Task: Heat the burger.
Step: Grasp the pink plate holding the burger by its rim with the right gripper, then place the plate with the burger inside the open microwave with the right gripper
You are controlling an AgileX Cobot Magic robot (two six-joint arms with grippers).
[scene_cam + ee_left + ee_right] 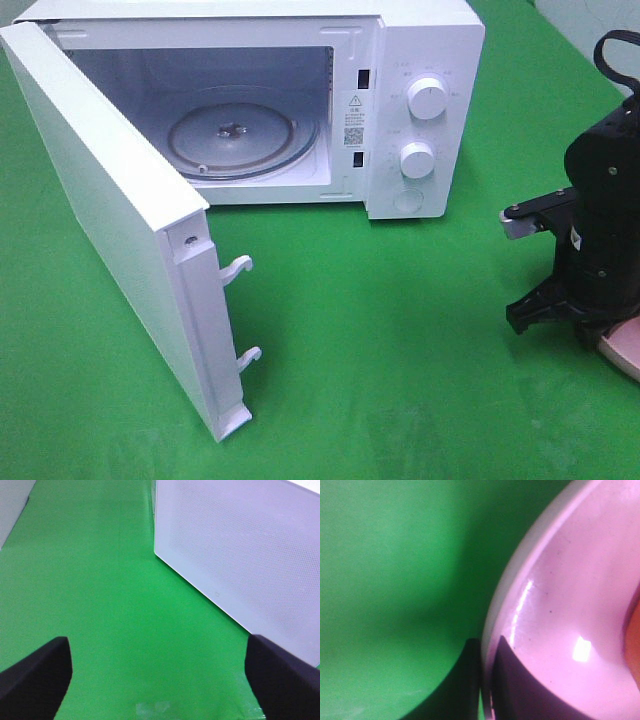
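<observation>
A pink plate (560, 605) lies at the table's right edge (625, 352). My right gripper (487, 680) is shut on its rim, one finger (465, 680) outside and the other on the plate's inner face. An orange-brown sliver at the edge of the right wrist view is the burger (635, 645) on the plate; it lies past the right edge of the exterior high view. The white microwave (420, 60) stands at the back with its door (110, 220) swung wide and its glass turntable (240, 135) bare. My left gripper (160, 680) is open over green cloth beside the door's outer face (240, 555).
Green cloth (400, 340) covers the table between the microwave and the plate. The open door juts toward the front left, with two latch hooks (240, 268) on its free edge. Two knobs (427, 98) sit on the microwave's right panel.
</observation>
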